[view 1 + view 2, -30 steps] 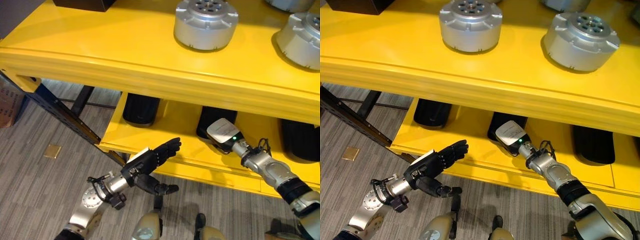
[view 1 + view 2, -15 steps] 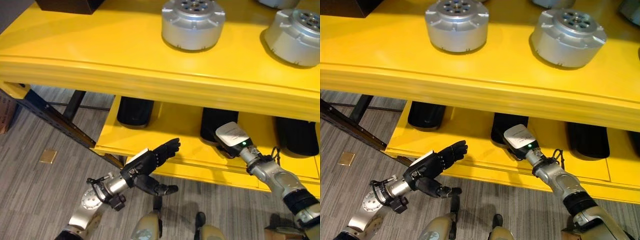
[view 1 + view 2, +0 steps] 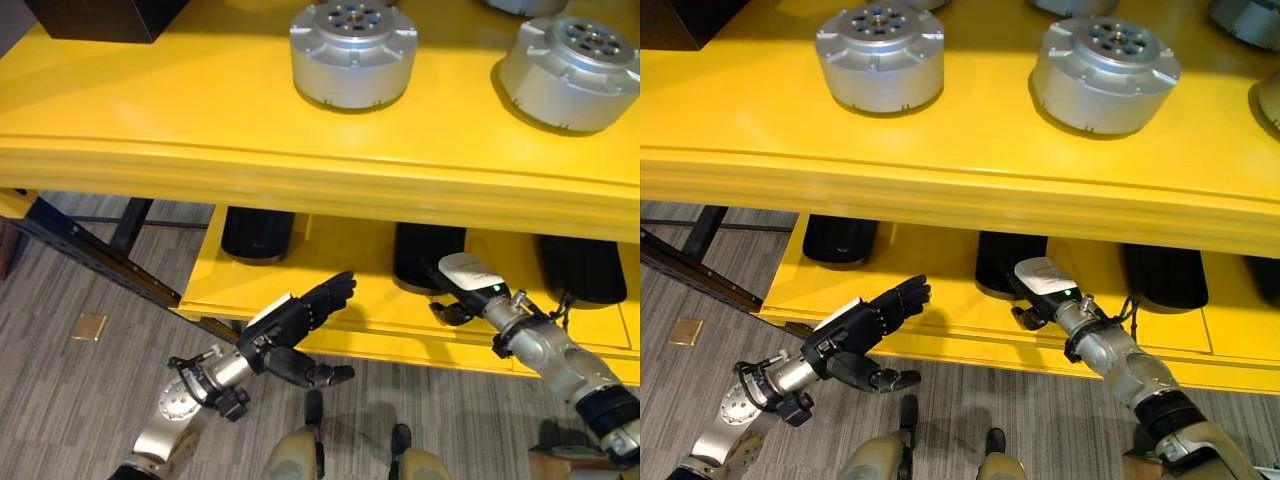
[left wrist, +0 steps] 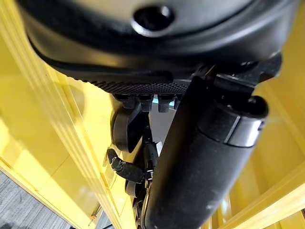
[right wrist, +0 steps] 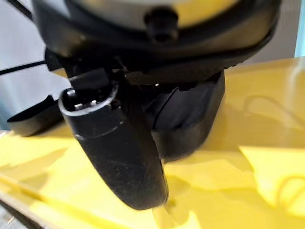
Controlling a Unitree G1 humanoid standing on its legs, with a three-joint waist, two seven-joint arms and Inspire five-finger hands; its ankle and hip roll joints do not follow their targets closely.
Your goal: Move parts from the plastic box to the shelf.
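My right hand (image 3: 1040, 290) is reached in over the lower yellow shelf board (image 3: 940, 300), up against the black rounded part (image 3: 1010, 262) standing in the middle of that tier. My wrist view shows my thumb (image 5: 119, 143) curving down in front of the part's dark body (image 5: 190, 114), but the fingers are lost behind it, so I cannot tell whether I am grasping it or have let go. The part itself sits on the board, upright as far as I can see.

At about 9 o'clock from that hand, my left hand (image 3: 295, 325) hangs in front of the shelf's front lip with fingers stretched straight, carrying nothing. Three more black parts stand in the same tier, one at 9 o'clock (image 3: 840, 240) and two at 3 o'clock (image 3: 1165, 275). Above, at 12 o'clock, silver round metal housings (image 3: 878, 55) rest on the upper yellow shelf (image 3: 970, 160).

My worry: if I pull back while a finger is hooked behind the part, I could tip it or drag it toward the front lip. Lifting my wrist carelessly could knock the underside of the upper shelf.
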